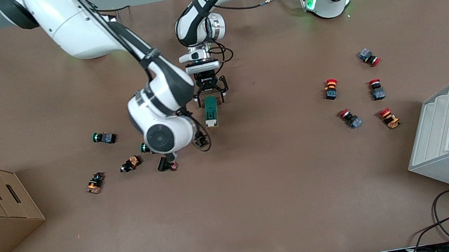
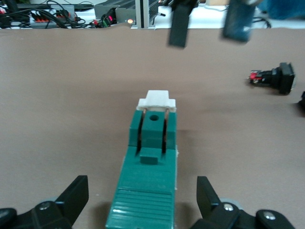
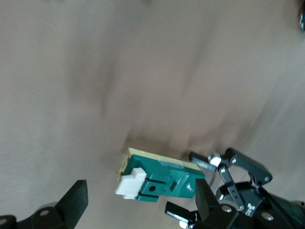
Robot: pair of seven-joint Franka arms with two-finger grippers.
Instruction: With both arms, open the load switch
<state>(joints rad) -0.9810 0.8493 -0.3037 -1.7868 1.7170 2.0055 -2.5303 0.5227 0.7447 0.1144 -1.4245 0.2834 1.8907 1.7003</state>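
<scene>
The load switch [image 1: 210,111], a small, stiff, light block lying mid-surface, sits between the left gripper's [image 1: 211,96] spread fingers, best pinched across its flat sides, while the right gripper [image 1: 201,140], fingers apart, hovers beside it.

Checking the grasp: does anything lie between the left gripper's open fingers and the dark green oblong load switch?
Only bare brown table; left gripper fingers straddle the load switch untouched, per left wrist view.

both hands, left hand [image 1: 211,97] low and right hand [image 3: 138,205] higher, fingers spread.
</scene>
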